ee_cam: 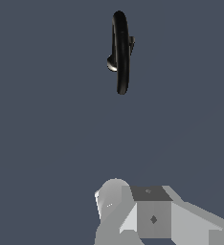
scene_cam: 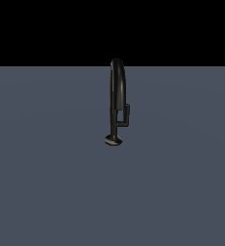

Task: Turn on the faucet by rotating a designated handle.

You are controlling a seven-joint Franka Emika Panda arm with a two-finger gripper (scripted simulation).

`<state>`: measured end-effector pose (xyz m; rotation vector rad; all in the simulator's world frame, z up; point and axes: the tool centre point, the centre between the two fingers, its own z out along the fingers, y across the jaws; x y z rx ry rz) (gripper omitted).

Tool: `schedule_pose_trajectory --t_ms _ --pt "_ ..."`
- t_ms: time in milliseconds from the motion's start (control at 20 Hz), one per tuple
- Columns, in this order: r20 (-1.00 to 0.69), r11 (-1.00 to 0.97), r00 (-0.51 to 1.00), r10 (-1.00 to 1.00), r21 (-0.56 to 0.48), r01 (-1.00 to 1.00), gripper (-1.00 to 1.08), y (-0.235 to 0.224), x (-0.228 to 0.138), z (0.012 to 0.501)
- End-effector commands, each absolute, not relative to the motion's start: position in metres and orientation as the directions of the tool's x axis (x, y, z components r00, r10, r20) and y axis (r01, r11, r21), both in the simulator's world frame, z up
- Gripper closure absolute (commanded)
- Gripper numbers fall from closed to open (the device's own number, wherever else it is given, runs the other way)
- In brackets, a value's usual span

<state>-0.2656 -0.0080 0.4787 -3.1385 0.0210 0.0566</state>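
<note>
The slim glossy black faucet [scene_cam: 117,86] stands upright on the grey floor, its tall arched tube rising from a small round base disc [scene_cam: 113,140]. The handle [scene_cam: 126,114], a short black bar on a small side arm, sticks out from the stem toward the exterior view's right. The wrist view looks down on the faucet [ee_cam: 121,52], with the handle [ee_cam: 131,45] beside the arch. Grey parts of my gripper [ee_cam: 133,203] show at that picture's edge, well apart from the faucet and touching nothing. How the jaws stand is not clear. The arm does not show in the exterior view.
A flat grey-blue floor [scene_cam: 47,182] spreads all around the faucet, with black background behind it. No other objects show.
</note>
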Motion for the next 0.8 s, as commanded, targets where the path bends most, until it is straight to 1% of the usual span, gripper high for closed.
schedule_pose_trajectory --t_ms 0,400,750 --pt "-0.036 -1.0 0.999 -0.013 -0.002 -0.013 1.08 -0.008 -0.266 0.479" --pt "-0.057 -0.999 0.998 -0.032 -0.02 -0.033 1.08 -0.007 -0.257 0.477" --pt "-0.111 -0.994 0.991 -0.079 -0.062 -0.086 1.08 -0.005 -0.235 0.474"
